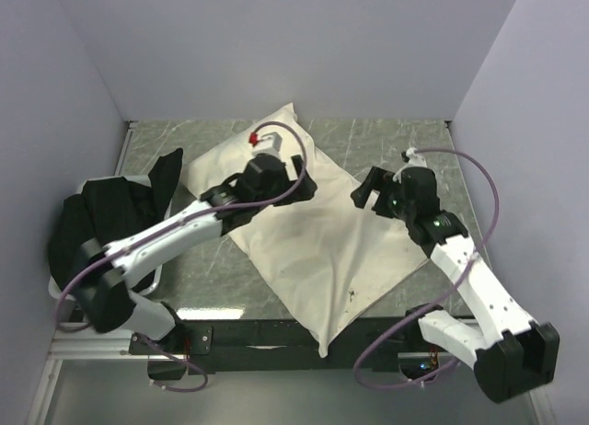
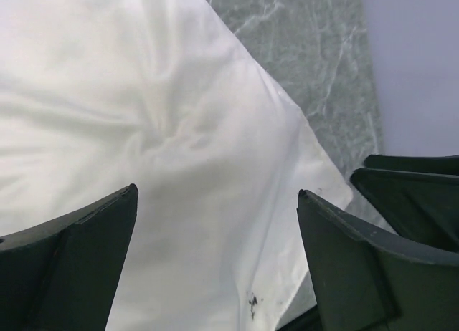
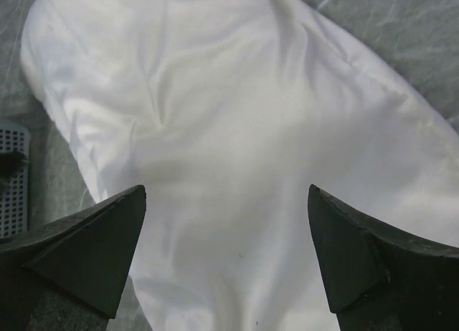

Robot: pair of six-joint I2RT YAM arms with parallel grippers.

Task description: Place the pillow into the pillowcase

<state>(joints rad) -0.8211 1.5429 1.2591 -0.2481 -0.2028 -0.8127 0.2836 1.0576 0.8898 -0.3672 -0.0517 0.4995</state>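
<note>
The pillowcase (image 1: 313,250) lies slantwise across the middle of the top view, one corner pointing to the upper centre and the opposite end reaching the lower centre, where it passes over the dark near edge of the table (image 1: 386,140). Its upper part looks fuller and rounder and its lower part flatter. The pillow does not show apart from this cream fabric, so I cannot tell whether it is inside. A small dark mark (image 1: 350,298) sits on the cloth toward the lower right.

The left gripper (image 1: 302,181) hangs over the upper middle of the pillowcase. In its wrist view, the left gripper (image 2: 215,191) has its fingers spread wide, with only wrinkled cloth showing beneath them and nothing clasped. The right gripper (image 1: 363,197) stands just beside the pillowcase's right edge, right of centre. In its own view, the right gripper (image 3: 226,191) is likewise spread wide and grips nothing.

A black cloth heap (image 1: 101,223) lies at the left of the frame, just beside the pillowcase's upper left corner.
</note>
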